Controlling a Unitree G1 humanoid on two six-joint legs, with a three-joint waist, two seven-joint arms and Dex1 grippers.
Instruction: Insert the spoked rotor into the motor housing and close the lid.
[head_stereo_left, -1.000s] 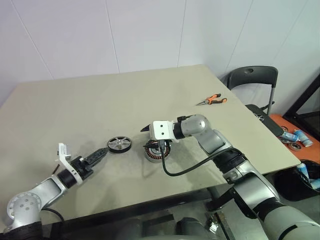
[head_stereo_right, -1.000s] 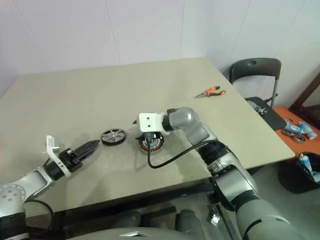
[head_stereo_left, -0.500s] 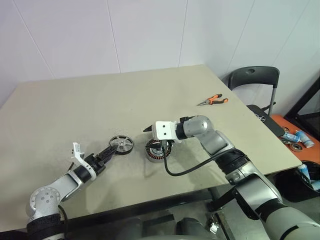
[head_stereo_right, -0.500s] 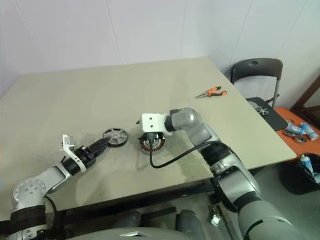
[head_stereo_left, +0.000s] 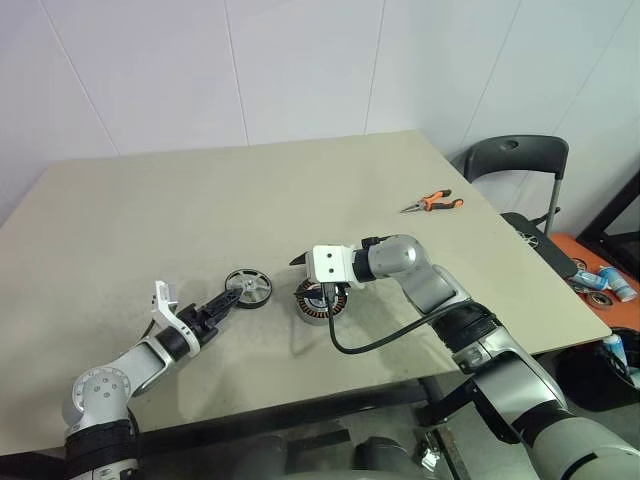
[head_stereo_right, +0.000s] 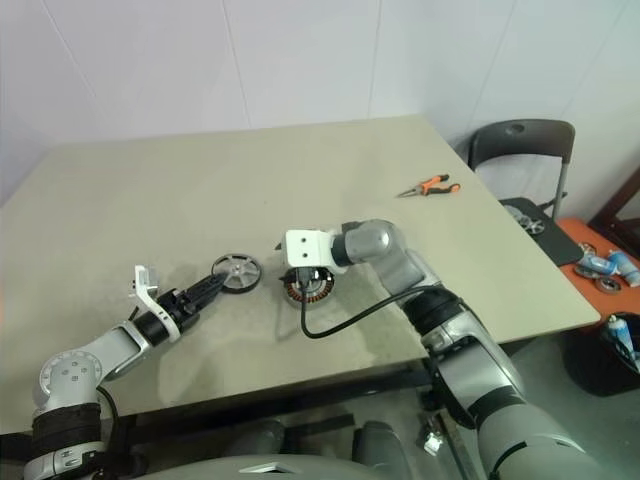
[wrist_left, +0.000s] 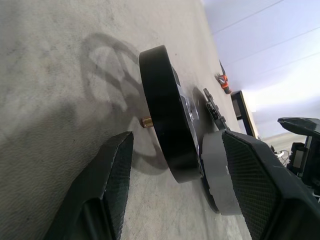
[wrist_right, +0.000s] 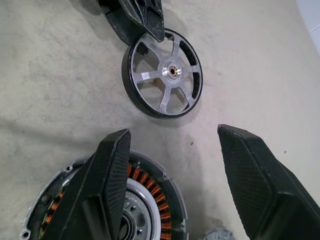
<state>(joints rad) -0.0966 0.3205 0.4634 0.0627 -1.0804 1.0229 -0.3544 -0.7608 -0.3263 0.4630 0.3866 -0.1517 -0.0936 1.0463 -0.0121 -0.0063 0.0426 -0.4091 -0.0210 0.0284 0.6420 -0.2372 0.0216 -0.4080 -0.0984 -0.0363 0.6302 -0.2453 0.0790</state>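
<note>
Across most of your view spreads the beige desk, with a dark chair off its far right corner and orange-handled pliers lying near that edge. Your right arm reaches in from the right, and its gripper hangs just over the housing, which sits near the middle of the desk toward the near edge. You can see from the right wrist that the fingers are spread apart and hold nothing; the housing's copper windings and silver hub lie open below them. Your left arm comes in low from the near left, and its gripper is at the near-left rim of the rotor. Its fingers also stand spread, one on each side of the rotor's dark rim; you cannot tell whether they touch it. That rotor lies flat on the desk just left of the housing, a little apart from it, silver spokes and small hub facing up. A small grey part peeks in beside the housing, too little of it visible to name.
</note>
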